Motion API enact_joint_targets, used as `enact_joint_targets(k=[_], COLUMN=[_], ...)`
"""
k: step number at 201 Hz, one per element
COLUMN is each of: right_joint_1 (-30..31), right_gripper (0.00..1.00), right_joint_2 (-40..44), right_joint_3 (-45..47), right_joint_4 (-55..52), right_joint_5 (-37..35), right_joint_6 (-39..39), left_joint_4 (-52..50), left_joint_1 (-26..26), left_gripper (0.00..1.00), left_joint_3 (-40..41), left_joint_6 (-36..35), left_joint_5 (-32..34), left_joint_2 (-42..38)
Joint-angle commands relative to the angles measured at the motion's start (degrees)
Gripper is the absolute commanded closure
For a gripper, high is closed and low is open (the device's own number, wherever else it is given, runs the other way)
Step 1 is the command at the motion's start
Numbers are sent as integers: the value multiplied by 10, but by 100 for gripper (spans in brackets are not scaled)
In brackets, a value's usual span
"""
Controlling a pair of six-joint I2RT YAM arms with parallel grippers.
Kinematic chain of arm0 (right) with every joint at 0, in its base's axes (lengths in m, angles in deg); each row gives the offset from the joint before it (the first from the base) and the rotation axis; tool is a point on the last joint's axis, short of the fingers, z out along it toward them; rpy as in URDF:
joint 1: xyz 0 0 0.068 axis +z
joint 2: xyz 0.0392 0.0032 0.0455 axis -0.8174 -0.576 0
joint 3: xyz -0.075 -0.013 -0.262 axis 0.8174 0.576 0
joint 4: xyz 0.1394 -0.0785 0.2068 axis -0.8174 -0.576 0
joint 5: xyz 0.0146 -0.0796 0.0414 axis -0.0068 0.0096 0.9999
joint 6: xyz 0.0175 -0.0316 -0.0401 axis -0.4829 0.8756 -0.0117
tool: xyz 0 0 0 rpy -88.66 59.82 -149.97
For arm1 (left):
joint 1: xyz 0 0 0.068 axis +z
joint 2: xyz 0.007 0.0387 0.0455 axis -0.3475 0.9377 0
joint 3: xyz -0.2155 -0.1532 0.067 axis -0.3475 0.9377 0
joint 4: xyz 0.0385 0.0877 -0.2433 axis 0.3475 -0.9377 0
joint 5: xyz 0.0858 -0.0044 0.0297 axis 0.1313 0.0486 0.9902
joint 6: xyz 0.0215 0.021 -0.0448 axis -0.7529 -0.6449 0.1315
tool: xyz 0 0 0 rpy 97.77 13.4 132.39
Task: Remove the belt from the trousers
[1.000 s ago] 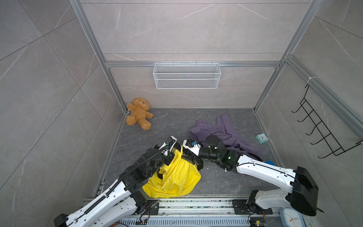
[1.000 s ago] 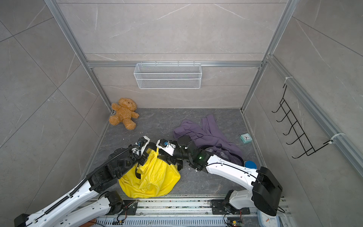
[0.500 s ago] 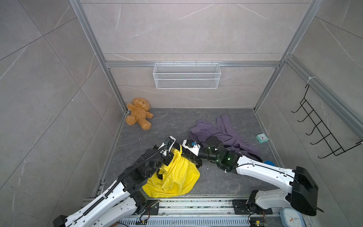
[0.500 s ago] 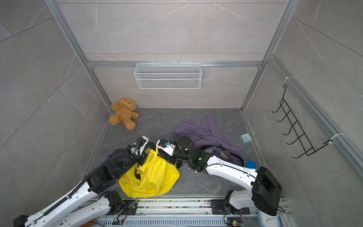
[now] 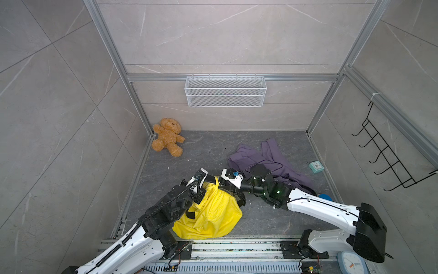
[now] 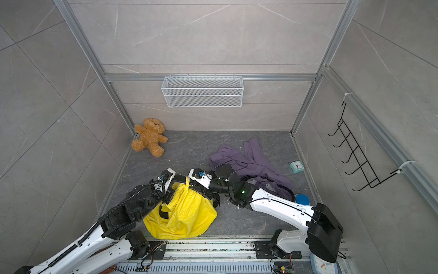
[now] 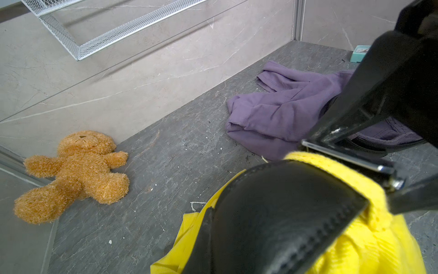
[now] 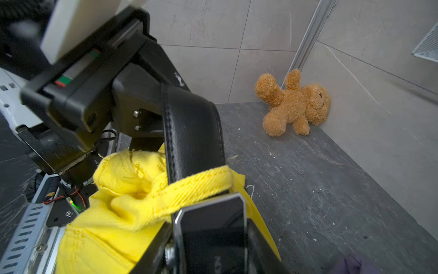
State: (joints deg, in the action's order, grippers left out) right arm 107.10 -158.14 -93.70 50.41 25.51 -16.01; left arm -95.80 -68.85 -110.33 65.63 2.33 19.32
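The yellow trousers (image 5: 211,213) hang bunched over the floor's front, lifted at the waist between both grippers. A black belt (image 8: 194,132) runs through a yellow belt loop (image 8: 201,178). My left gripper (image 5: 208,178) is shut on the belt strap, which fills the left wrist view (image 7: 272,213). My right gripper (image 8: 211,237) has its fingers against both sides of the belt's silver-framed buckle (image 8: 213,220), just past the loop. In both top views the two grippers nearly touch above the trousers (image 6: 187,213). A further stretch of belt (image 5: 189,214) shows lower down at the waistband.
A brown teddy bear (image 5: 168,137) lies in the far left corner. A purple garment (image 5: 267,159) is heaped right of centre, behind my right arm. A teal box (image 5: 316,166) and a blue disc (image 5: 323,197) lie by the right wall. A wire basket (image 5: 225,95) hangs on the back wall.
My right gripper's jaws have narrowed onto the buckle. My left gripper has moved a little left and frontward, away from the right one; my right gripper and the trousers' waist have stayed almost in place.
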Motion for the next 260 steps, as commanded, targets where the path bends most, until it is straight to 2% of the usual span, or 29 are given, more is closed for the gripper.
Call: enact_joint_targets(k=[1,24,53,96,148,192,208,229,253,260], right_joint_1=[-31,-50,-66,-88,-97,-107,-93,-41,2,7], right_gripper=[87,96,100,100,100,100,100,100,100,100], right_joint_2=[24,31,37,50,47,61,62,51,26,23], right_joint_3=[7,7,9,22,22,27,15,-27,-86,-96], right_joint_4=[-6,-11,-20,-22,-19,-50,-75,-123,-191,-204], right_joint_5=[9,25,28,20,31,-33,-19,-32,-86,-97], right_joint_6=[-35,-48,-57,-72,-82,-82,-51,13,67,76], left_joint_4=[25,32,24,12,10,14,13,7,32,44], left_joint_1=[7,7,8,7,7,7,8,7,8,8], left_gripper=[100,100,100,100,100,100,100,100,67,61], left_joint_3=[9,34,45,53,54,64,67,45,6,-1], left_joint_6=[34,39,49,61,63,66,59,70,58,48], left_joint_5=[72,110,144,193,195,245,200,104,42,26], left_joint_2=[-39,-68,-95,-135,-152,-190,-184,-96,10,28])
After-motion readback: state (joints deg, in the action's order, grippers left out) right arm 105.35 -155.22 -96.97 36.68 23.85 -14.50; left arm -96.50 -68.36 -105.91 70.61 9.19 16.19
